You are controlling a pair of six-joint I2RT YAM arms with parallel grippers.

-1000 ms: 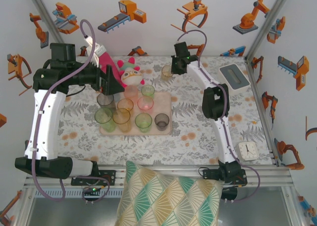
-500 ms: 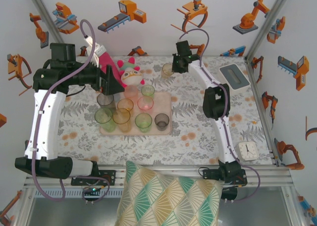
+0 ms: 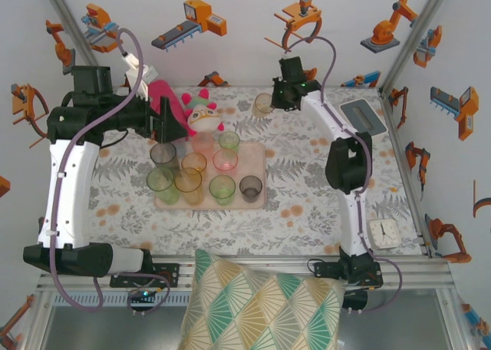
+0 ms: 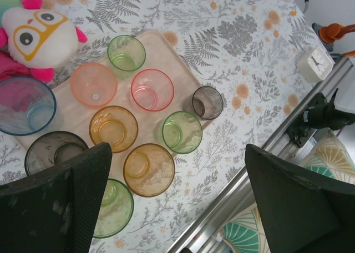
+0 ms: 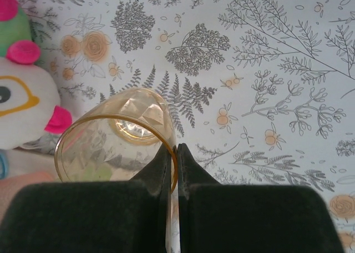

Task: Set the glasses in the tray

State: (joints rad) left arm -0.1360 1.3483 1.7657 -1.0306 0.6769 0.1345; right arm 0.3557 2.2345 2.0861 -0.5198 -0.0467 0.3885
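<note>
My right gripper (image 5: 175, 151) pinches the amber glass (image 5: 113, 139) by its rim; the tray (image 3: 255, 156) lies lower left of it in the top view.

Open table (image 3: 270, 131) lies between my right gripper (image 5: 172, 150), pinching an amber glass (image 5: 111, 136), and the tray's (image 3: 253, 156) bare far right corner. Other glasses (image 3: 222, 187) crowd the tray's left and middle. A plush toy (image 3: 204, 118) sits just past its far edge; my left gripper (image 3: 173, 131) overhangs its far left corner.
</note>
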